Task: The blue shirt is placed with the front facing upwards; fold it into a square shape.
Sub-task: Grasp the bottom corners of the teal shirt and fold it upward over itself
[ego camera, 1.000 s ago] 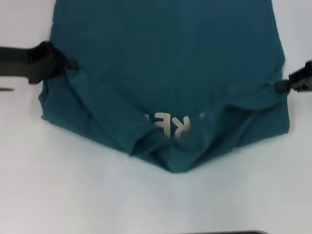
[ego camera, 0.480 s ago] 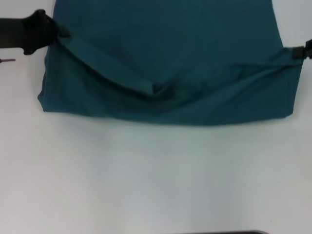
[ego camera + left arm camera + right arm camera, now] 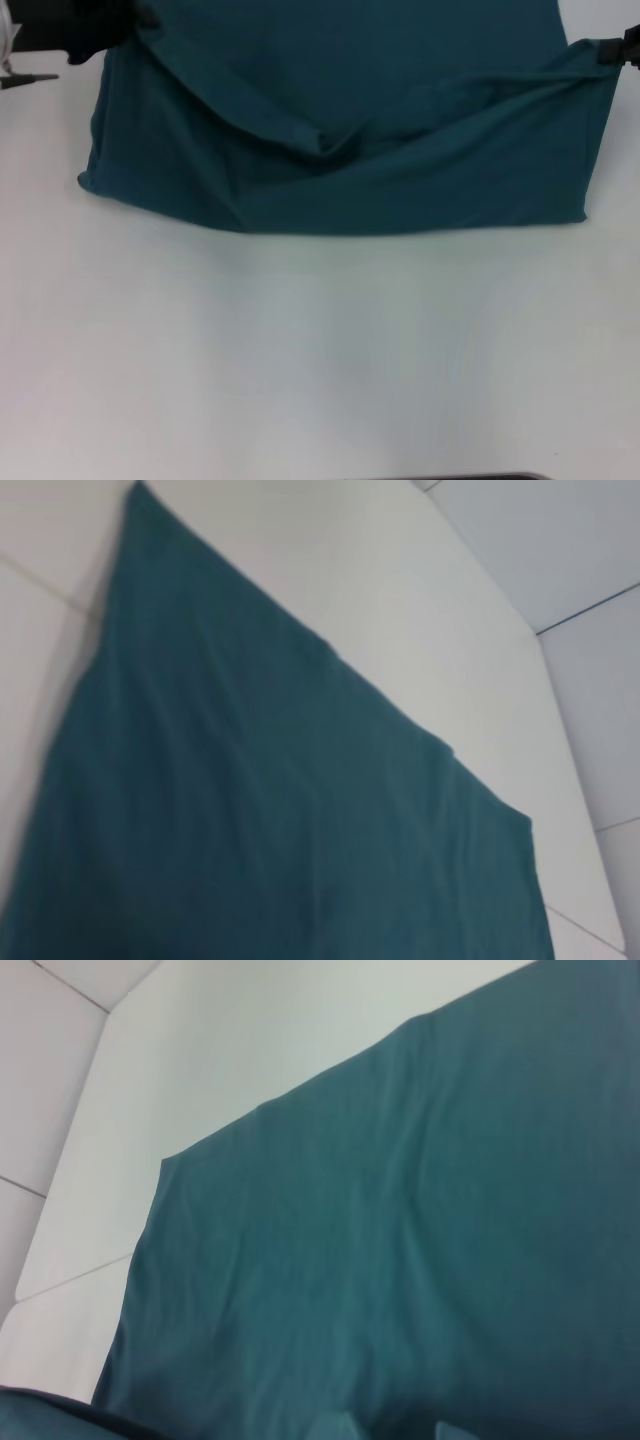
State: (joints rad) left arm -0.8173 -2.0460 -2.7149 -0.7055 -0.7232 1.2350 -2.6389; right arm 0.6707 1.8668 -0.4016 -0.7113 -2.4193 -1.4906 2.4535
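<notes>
- Two grippers hold the blue shirt by opposite side edges, so that the near portion can be carried toward the far side as one flap.
- Left gripper: at the far left of the head view, closed on the shirt's left edge. The cloth rises to it in a taut corner.
- Right gripper: at the far right edge of the head view, closed on the shirt's right edge. A stretched ridge of fabric runs from it toward the middle.
- Reason for the two-point hold, as a judgement: equal tension on both sides keeps the fold line straight and stops the flap from collapsing.
- Location: the shirt lies on the white table, occupying the far half of the head view. The near half of the table is bare.
- Fold line: the near edge of the shirt is a doubled crease running left to right, fairly straight, slightly farther away at the left corner.
- Surface: the lifted layer sags between the grippers into a shallow V, with a small pucker near the centre.
- No lettering or neck tag is visible.
- Wrist views: the shirt spreads as plain, lightly wrinkled fabric; the right wrist view shows the same.
</notes>
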